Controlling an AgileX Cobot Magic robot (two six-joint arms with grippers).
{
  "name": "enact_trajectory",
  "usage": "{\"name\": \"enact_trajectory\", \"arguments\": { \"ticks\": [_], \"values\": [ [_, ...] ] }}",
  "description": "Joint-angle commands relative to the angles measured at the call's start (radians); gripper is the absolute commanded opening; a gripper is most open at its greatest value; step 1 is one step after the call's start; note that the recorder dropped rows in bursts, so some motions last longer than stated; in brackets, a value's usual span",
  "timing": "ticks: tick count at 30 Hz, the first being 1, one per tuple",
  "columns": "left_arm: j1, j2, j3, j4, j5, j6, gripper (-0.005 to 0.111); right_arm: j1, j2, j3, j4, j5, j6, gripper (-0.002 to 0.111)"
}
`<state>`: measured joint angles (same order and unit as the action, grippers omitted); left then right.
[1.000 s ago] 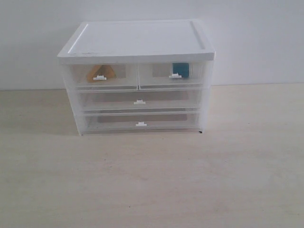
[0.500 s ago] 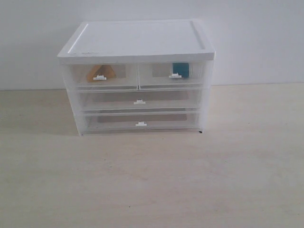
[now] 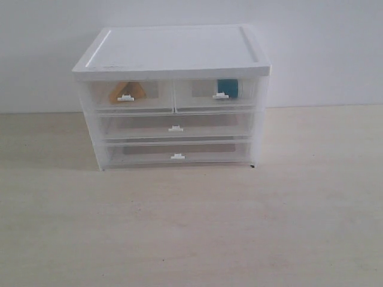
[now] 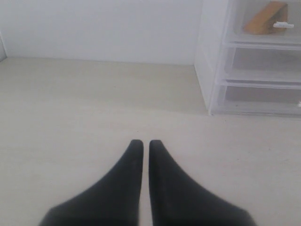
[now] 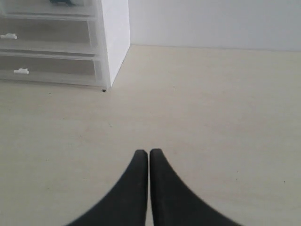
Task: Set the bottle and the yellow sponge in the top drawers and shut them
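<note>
The yellow sponge (image 3: 127, 91) lies tilted inside the left top drawer (image 3: 155, 98), which is pushed in. The teal bottle (image 3: 228, 88) stands inside the right top drawer (image 3: 200, 98), also pushed in. In the left wrist view the sponge (image 4: 267, 19) shows through the clear drawer front. My left gripper (image 4: 142, 143) is shut and empty over bare table, well away from the cabinet. In the right wrist view only a dark edge of the bottle (image 5: 63, 2) shows. My right gripper (image 5: 148, 153) is shut and empty too, off the cabinet's other side. Neither arm appears in the exterior view.
The white-lidded cabinet (image 3: 173, 51) stands at the back of the pale wooden table (image 3: 191, 227), against a white wall. Two full-width clear drawers (image 3: 175, 127) sit shut below the top pair.
</note>
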<state>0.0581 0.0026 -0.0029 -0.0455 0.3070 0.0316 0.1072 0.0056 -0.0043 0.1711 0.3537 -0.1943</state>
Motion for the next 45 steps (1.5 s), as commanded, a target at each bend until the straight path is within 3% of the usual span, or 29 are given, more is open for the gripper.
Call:
{"name": "enact_trajectory", "arguments": {
  "ticks": [1, 45],
  "values": [
    [0.003, -0.003, 0.003, 0.005, 0.001, -0.001, 0.004, -0.007, -0.006, 0.004, -0.012, 0.009, 0.016, 0.0],
    [0.002, -0.003, 0.003, 0.005, -0.001, -0.001, 0.004, -0.007, -0.006, 0.004, -0.01, 0.009, 0.039, 0.0]
  ]
}}
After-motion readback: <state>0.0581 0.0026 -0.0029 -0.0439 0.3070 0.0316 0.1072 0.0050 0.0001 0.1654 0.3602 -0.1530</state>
